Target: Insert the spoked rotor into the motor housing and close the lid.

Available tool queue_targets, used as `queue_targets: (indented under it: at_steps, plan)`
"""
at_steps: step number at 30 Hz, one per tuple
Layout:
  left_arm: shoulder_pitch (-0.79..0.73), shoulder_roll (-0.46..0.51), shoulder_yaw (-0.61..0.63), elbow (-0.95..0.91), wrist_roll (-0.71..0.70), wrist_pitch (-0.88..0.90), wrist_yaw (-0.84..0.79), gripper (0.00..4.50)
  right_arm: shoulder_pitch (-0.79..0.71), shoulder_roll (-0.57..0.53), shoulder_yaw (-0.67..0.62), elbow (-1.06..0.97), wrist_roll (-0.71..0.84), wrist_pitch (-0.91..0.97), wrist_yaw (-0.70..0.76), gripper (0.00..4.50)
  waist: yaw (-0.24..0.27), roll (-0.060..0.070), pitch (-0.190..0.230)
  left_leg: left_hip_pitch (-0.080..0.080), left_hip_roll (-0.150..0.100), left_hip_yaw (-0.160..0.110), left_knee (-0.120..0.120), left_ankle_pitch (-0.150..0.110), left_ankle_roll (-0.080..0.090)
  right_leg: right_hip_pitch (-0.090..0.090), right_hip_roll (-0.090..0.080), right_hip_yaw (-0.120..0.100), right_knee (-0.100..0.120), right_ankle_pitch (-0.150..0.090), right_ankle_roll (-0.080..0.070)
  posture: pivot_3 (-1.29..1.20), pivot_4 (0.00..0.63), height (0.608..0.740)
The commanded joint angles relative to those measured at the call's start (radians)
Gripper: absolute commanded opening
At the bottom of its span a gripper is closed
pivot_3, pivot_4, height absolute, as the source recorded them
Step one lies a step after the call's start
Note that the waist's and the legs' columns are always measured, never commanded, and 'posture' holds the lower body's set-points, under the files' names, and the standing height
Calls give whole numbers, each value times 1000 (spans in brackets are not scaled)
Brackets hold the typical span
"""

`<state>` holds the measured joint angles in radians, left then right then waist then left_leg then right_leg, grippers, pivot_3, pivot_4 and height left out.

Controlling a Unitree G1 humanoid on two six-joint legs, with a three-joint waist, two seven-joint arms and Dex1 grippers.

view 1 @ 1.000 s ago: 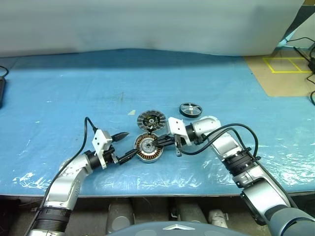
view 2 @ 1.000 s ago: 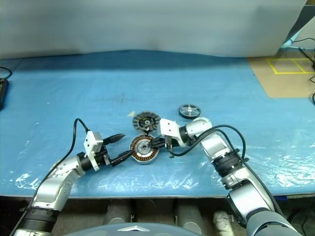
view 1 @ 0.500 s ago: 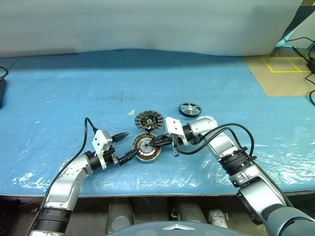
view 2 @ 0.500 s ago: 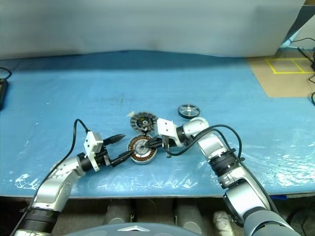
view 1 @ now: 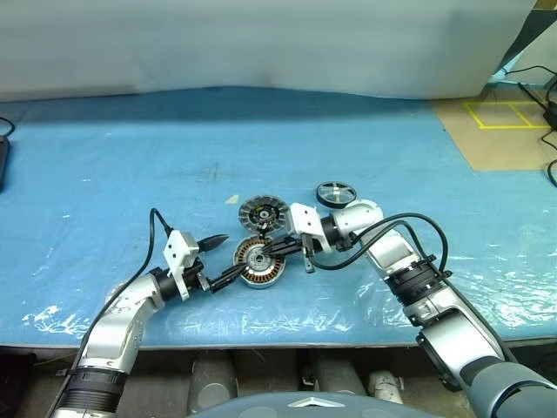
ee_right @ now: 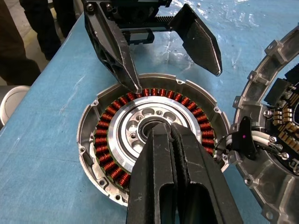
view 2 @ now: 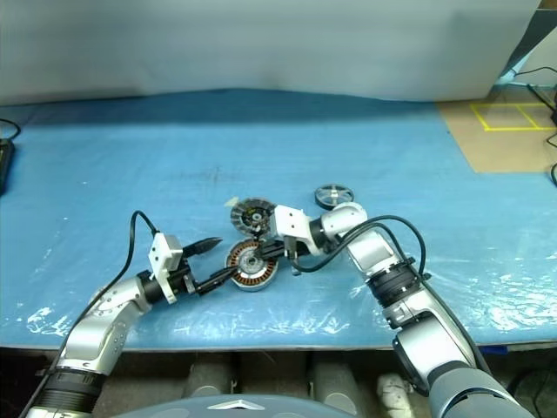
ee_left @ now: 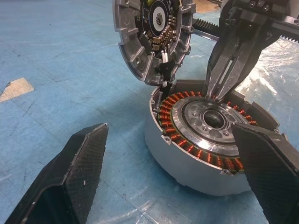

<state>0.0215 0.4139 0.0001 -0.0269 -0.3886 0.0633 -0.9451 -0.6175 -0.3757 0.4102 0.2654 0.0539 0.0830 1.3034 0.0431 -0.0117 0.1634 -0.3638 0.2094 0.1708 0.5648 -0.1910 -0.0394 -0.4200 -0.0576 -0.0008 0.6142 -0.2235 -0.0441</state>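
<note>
On the blue-covered table (view 1: 130, 157), close to the middle of its near edge: the motor housing (view 1: 259, 263), open side up, copper windings and pale centre bare. Probably set there to fall within reach of both arms.

Just behind the housing, toward the far edge: the lid (view 1: 263, 212), tipped up on its rim against the housing wall, tied to it by a short white wire. Likely propped that way to leave the cup free for the rotor.

Farther back and toward the table's right edge, lying flat, apart from both grippers: the spoked rotor (view 1: 336, 193). Not yet inserted, by the look of it.

Left arm low along the near edge, forearm angled in toward the housing. Left gripper (view 1: 222, 257) spread wide and holding nothing, housing just beyond its fingers, one finger (ee_right: 112, 42) right at the rim, seemingly to steady the cup; contact not certain.

Right arm bent in from the right, wrist turned across toward the left and dipped. Right gripper (ee_right: 170, 140) pressed closed on nothing, tips over the housing's pale centre, perhaps pinning or nudging it.
</note>
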Motion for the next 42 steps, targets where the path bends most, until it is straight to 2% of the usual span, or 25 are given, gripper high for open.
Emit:
queue_targets:
  at_steps: [1,26,35,38,42]
  plan:
    - [8,21,-2,-21,5,-20,-18,4434,-18,-8,-6,-38,1,-9,-5,70,0,0,0,0,0,0,0,0,0,0,0,0,0,0,0,0,150,740]
    - [50,115,51,-53,-23,-43,-64,4434,8,-26,1,-10,-14,-9,-6,70,0,0,0,0,0,0,1,0,0,0,0,0,1,0,0,0,150,740]
    - [40,121,12,-65,-36,10,-105,4434,13,-25,3,1,-20,-11,-21,70,1,0,0,0,0,0,1,0,0,0,0,0,2,0,0,0,150,740]
    - [46,129,8,-80,-51,37,-124,3845,10,-23,0,12,-24,-15,-29,26,1,0,0,0,0,0,1,0,0,0,0,0,2,0,0,0,150,740]
    - [49,135,14,-79,-49,36,-133,2459,6,-23,-1,27,-27,-24,-35,26,1,0,0,0,0,0,1,0,0,0,0,0,2,0,0,0,150,740]
